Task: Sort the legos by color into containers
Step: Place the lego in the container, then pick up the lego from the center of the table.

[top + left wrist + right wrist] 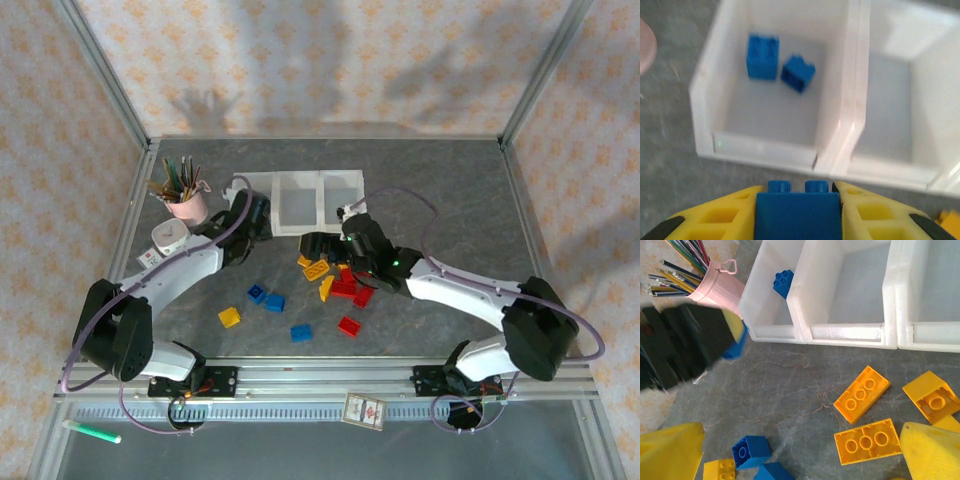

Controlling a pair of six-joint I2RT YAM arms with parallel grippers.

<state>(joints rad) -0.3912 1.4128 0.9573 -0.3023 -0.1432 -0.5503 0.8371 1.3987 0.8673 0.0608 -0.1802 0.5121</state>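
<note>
In the top view, the left pincer [256, 214] is at the left end of the low white translucent plastic tray of three joined square bins [318, 203]. The tray lies in the upper middle of the frame on the grey stone-patterned worktop [450, 200]. In the left wrist view the yellow fingers [715, 220] of this pincer are pinching a small blue studded plastic brick [798, 212] at the bottom edge of the frame, below the near wall of the leftmost bin. Inside that bin two other blue bricks [762, 56] lie in the upper left. The right pincer [800, 455] is spread wide above loose bricks on the worktop: two flat orange plates [862, 394] at the lower right and a blue cube [750, 452] at the lower left. A pink cup of pens [187, 205] stands left of the tray.
</note>
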